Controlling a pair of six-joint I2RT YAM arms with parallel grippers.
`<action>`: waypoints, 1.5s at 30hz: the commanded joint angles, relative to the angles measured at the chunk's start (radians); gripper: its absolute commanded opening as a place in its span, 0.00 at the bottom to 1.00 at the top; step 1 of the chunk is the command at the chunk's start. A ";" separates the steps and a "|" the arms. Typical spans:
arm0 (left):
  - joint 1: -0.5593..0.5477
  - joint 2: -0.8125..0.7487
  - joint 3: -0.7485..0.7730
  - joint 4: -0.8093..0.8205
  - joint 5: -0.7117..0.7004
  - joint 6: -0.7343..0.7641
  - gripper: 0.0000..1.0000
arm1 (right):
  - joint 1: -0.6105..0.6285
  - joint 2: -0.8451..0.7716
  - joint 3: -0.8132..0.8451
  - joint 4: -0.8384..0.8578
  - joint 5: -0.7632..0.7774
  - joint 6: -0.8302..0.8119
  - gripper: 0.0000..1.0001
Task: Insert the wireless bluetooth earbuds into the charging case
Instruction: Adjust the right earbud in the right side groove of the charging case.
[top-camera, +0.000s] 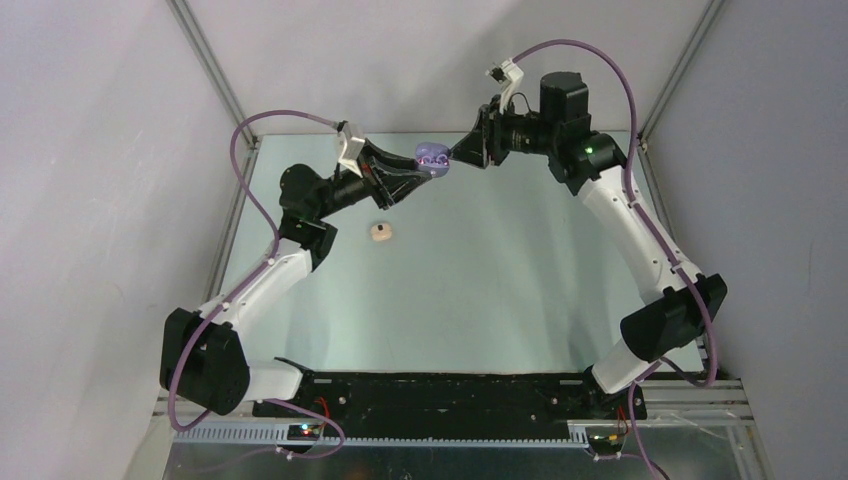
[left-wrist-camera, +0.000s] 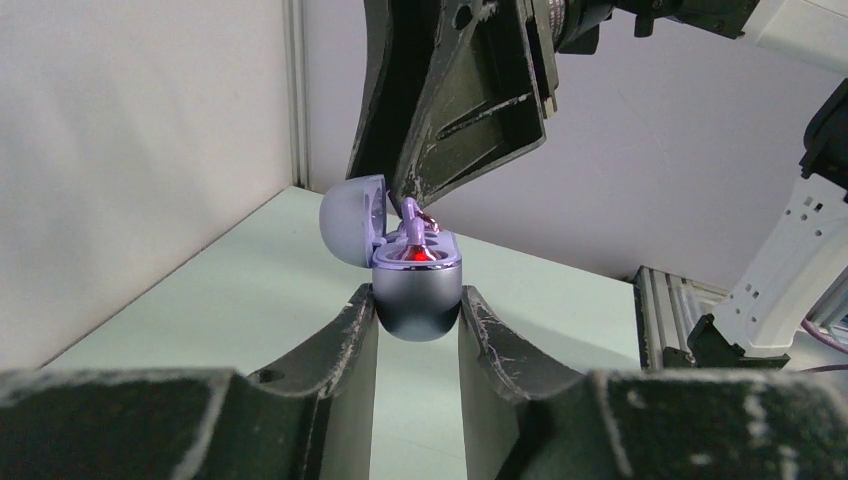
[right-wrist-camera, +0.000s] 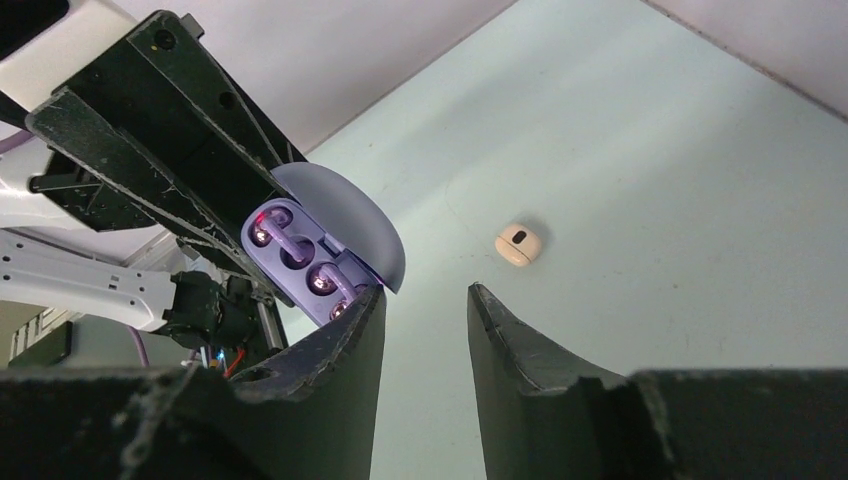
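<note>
My left gripper (left-wrist-camera: 418, 300) is shut on the lower half of a purple charging case (left-wrist-camera: 416, 290), held above the table with its lid open. Two purple earbuds (right-wrist-camera: 285, 240) lie in the case's wells (right-wrist-camera: 330, 282). In the left wrist view one purple stem (left-wrist-camera: 409, 215) sticks up above the rim. My right gripper (right-wrist-camera: 425, 292) is open with nothing between its fingers. It hovers right at the case (top-camera: 433, 156), with its left fingertip (right-wrist-camera: 365, 305) over the case's edge. Whether it touches I cannot tell.
A cream pebble-like case (top-camera: 380, 233) lies shut on the pale green table (top-camera: 500, 280), below and left of the raised grippers. Grey walls and metal frame posts (top-camera: 205, 60) close in the table at the back and sides.
</note>
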 joint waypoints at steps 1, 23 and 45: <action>-0.001 -0.032 0.029 0.035 0.003 0.001 0.00 | 0.000 -0.005 -0.010 0.007 -0.003 -0.006 0.40; 0.010 -0.018 0.017 0.030 -0.002 0.005 0.00 | -0.028 -0.087 -0.095 0.004 -0.117 -0.120 0.55; 0.005 -0.013 0.053 -0.008 0.235 0.161 0.00 | -0.007 0.022 0.034 -0.096 -0.253 -0.286 0.62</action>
